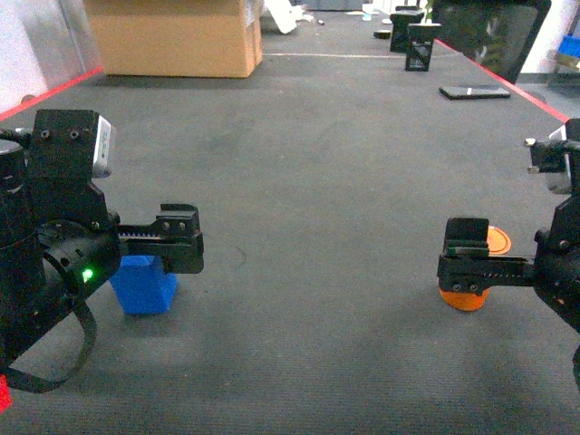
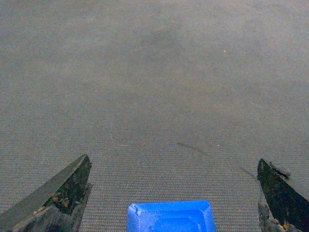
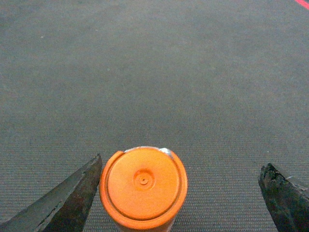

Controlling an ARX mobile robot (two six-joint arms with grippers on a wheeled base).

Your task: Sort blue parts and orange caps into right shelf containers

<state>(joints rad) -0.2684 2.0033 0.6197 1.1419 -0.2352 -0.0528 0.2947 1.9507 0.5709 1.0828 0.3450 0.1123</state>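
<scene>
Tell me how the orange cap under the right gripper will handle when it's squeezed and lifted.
The orange cap looks like rigid moulded plastic, so probably stiff and light. Its round, smooth-looking side may slip or twist between the fingers. Tipped over, it would likely roll.

From where I stand, no writing, label, brand or number can be read anywhere; the cardboard box [image 1: 174,36] at the far end shows only blank sides.

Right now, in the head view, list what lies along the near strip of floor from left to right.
Left arm's camera housing → blue part under the left claw → bare grey carpet → orange cap under the right claw → right arm body.
</scene>
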